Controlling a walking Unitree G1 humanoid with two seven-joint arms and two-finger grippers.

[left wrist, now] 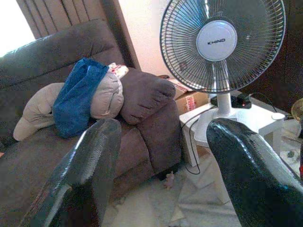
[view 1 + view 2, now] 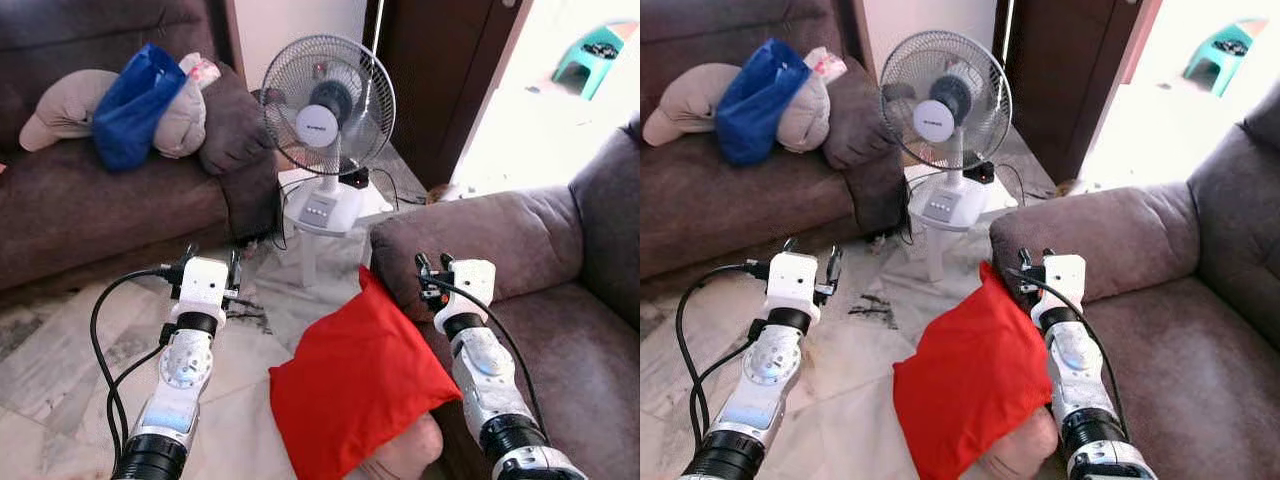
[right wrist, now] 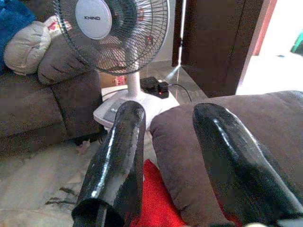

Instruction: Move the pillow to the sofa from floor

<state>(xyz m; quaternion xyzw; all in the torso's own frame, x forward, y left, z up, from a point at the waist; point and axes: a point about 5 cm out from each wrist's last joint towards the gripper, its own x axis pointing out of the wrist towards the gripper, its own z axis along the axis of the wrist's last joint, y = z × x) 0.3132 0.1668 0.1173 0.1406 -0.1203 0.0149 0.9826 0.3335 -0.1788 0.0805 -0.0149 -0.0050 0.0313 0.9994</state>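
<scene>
The red pillow (image 2: 355, 385) leans on the floor (image 2: 60, 370) against the front of the near sofa (image 2: 560, 290), its top corner touching the armrest at about 12 o'clock from its middle. The right gripper (image 3: 165, 156) hovers over that armrest, just above the pillow's corner, fingers (image 3: 113, 161) spread apart and empty. The left gripper (image 1: 161, 165) hangs over bare floor at 10 o'clock from the pillow, fingers (image 1: 90, 165) wide and empty. A fan (image 2: 328, 110) stands at 12 o'clock on a white stand, and a second sofa (image 2: 90, 210) with a blue bag (image 2: 135, 105) lies at 10 o'clock.
</scene>
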